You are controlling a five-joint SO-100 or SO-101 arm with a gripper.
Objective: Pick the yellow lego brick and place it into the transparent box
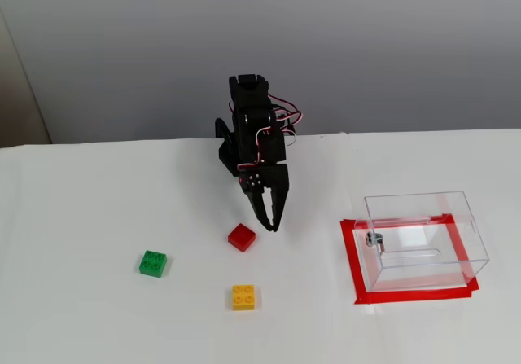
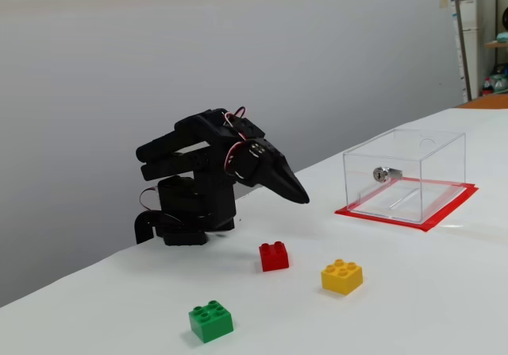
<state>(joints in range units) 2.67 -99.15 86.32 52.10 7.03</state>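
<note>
In a fixed view, the arm folds forward, gripper [image 1: 274,224] pointing down at the table, fingers closed on nothing, beside the red brick [image 1: 242,237]. The yellow lego brick [image 1: 243,297] lies below it; the transparent box [image 1: 426,240] sits right on red tape [image 1: 352,260].

In another fixed view, the arm crouches low, gripper [image 2: 300,197] angled down-right above the table; yellow lego brick [image 2: 342,276] sits between red brick [image 2: 274,256] and box [image 2: 405,175], green brick [image 2: 211,321] nearest the camera.

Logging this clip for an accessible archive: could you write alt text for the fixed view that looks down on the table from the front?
A black robot arm's shut gripper hangs empty beside a red brick on a white table. A yellow brick lies nearer the camera, a green brick to the left, and an empty clear box sits on red tape at right.
</note>
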